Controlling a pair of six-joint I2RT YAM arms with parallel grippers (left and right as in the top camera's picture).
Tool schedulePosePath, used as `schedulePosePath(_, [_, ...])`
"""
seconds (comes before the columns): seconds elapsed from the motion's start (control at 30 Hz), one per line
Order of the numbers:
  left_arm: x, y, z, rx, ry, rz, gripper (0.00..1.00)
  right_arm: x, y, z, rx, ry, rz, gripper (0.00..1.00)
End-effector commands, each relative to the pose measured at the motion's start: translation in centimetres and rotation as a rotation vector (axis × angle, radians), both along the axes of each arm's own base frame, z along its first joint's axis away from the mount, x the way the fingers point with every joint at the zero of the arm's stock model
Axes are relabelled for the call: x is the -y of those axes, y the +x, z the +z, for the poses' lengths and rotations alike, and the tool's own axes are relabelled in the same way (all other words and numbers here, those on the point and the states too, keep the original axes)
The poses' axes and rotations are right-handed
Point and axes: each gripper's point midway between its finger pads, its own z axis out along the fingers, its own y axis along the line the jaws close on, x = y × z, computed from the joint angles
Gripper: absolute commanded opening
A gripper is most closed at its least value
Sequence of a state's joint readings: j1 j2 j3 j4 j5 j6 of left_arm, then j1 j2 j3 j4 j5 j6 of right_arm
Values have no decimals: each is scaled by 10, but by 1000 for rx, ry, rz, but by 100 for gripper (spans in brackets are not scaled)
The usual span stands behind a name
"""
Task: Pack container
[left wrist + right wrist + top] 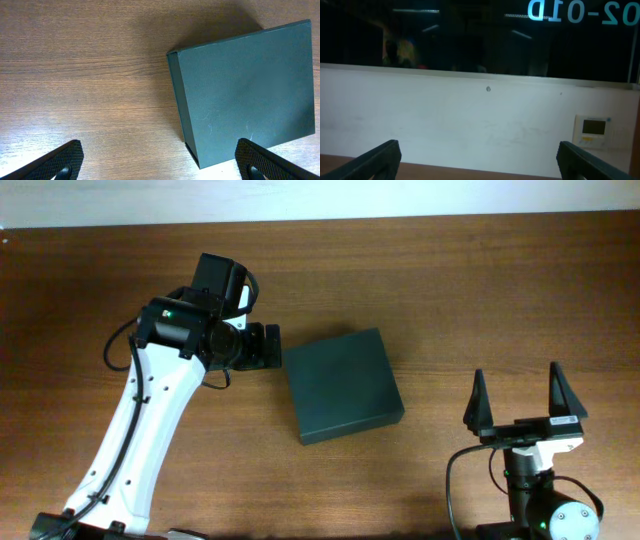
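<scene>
Overhead view: the container point(344, 385) is seen lying flat on the wooden table point(450, 270), close to the centre of the frame and turned slightly against the table edges. Its lid is shut; only the plain dark top face and a thin strip of its lower side are shown.

The left gripper point(258, 347) is located just left of the container's upper left corner, at the end of the white arm that enters from the lower left of the frame. The fingers themselves are hidden under the wrist body in this view.

Left wrist view: the container point(247, 95) fills the right half of the frame, with its left side wall visible as a narrow darker band. The left gripper point(161, 165) is recorded with fingers spread wide, one textured fingertip point(62, 157) at lower left over bare wood, the other at lower right overlapping the container's lower edge in the frame. Contact there cannot be determined. Nothing is held between the fingers.

The right gripper point(520, 402) is seen at lower right of the overhead frame, well apart from the container, fingers spread and empty.

Right wrist view: the right gripper point(482, 162) is aimed at a pale wall point(470, 120), with a dark window point(470, 30) above and a small wall panel point(592, 129) at right.
</scene>
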State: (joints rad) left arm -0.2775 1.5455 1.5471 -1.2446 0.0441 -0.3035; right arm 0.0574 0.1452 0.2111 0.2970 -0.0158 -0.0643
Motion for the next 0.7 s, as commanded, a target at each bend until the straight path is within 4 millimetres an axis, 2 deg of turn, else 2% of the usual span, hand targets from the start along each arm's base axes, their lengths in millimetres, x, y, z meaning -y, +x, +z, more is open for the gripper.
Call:
schedulePosePath(0.0, [-3,-1,1,3,7,6,99,2,-4,0,21,-5,-11,99])
schedulePosePath(0.17, [-3,-1,1,3,7,6,99,2,-5,-6,-3,-6,-10,99])
schedulePosePath(0.3, [-4,-1,1,3,7,6,99,2,-6,-19,-50,-9,-10,99])
schedulePosePath(0.67, [-3,-1,1,3,7,6,99,1,-7,-27,-59,-12,-2,99])
